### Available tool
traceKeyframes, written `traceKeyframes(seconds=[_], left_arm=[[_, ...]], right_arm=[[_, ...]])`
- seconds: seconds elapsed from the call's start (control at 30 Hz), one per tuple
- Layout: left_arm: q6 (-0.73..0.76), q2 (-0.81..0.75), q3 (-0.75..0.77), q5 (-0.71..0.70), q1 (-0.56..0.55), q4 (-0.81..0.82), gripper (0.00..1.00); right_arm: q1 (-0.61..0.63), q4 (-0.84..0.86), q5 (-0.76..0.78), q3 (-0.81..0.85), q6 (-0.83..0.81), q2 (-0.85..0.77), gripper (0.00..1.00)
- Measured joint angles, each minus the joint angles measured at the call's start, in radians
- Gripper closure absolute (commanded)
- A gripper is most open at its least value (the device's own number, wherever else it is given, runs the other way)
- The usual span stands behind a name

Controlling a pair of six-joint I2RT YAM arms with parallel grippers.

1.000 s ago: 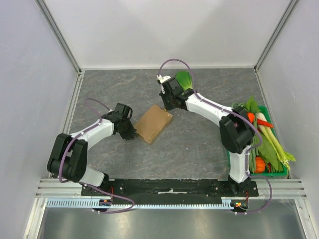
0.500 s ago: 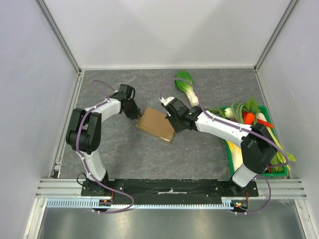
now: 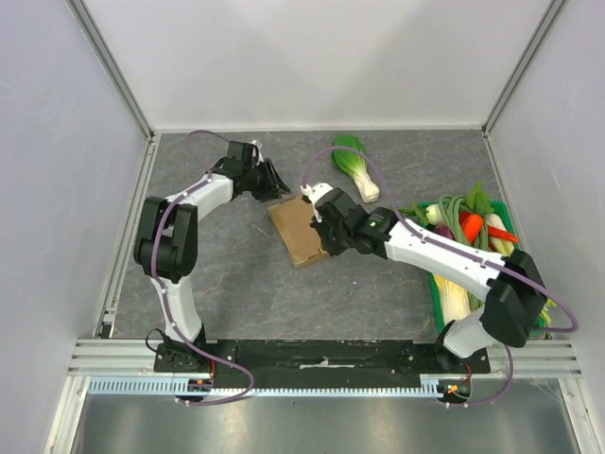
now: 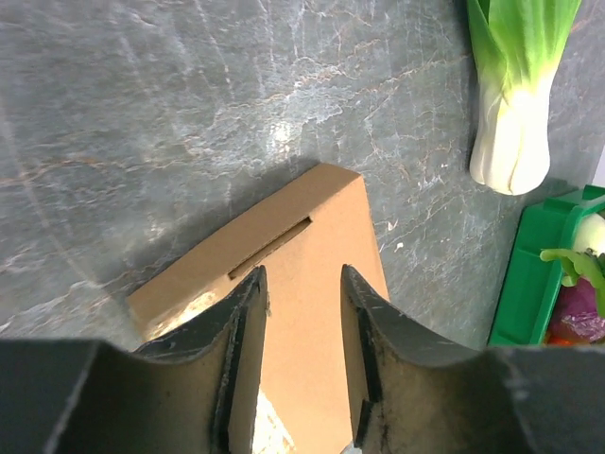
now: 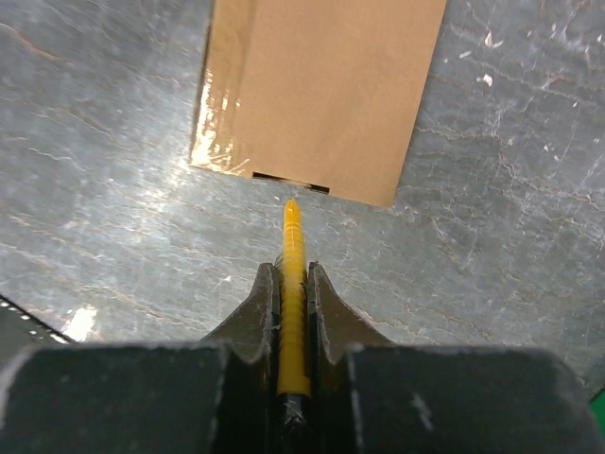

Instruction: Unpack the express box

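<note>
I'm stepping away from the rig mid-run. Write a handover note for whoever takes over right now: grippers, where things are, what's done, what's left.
Left gripper: open, fingers spread over one end of the express box.
Right gripper: shut on a thin yellow tool, tip at the slot in the box's other end.
The box lies flat mid-table, the bok choy beyond it, the green crate to the right.
Done: tool lined up; box looks closed.
Left: work the flap open, then empty the box.

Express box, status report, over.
Left gripper open over box. Right gripper shut on yellow tool, tip at box's edge. Box closed, flat on table. Bok choy lies apart.
</note>
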Motion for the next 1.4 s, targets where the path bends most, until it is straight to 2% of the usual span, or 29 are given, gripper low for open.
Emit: traceKeyframes(seconds=[0.1, 0.23, 0.37, 0.6, 0.67, 0.9, 1.4], left_arm=[[0.026, -0.035, -0.002, -0.010, 0.024, -0.035, 0.50], [0.057, -0.111, -0.019, -0.040, 0.049, -0.071, 0.39], [0.066, -0.202, -0.100, -0.056, 0.054, -0.076, 0.33], [0.066, -0.246, -0.295, 0.012, 0.052, -0.041, 0.34], [0.066, -0.242, -0.302, 0.024, 0.052, -0.043, 0.34], [0.065, -0.227, -0.302, 0.030, 0.052, -0.033, 0.38], [0.065, -0.198, -0.307, 0.023, 0.051, -0.036, 0.43]], right_arm=[[0.003, 0.003, -0.018, 0.000, 0.001, -0.047, 1.00], [0.014, 0.020, -0.023, 0.011, 0.009, -0.059, 1.00], [0.032, 0.094, -0.002, 0.011, 0.029, -0.055, 1.00], [0.085, 0.320, 0.101, 0.014, 0.083, 0.029, 1.00], [0.093, 0.343, 0.114, 0.021, 0.095, 0.076, 1.00], [0.102, 0.351, 0.128, 0.057, 0.125, 0.200, 1.00], [0.102, 0.348, 0.165, 0.116, 0.142, 0.265, 1.00]])
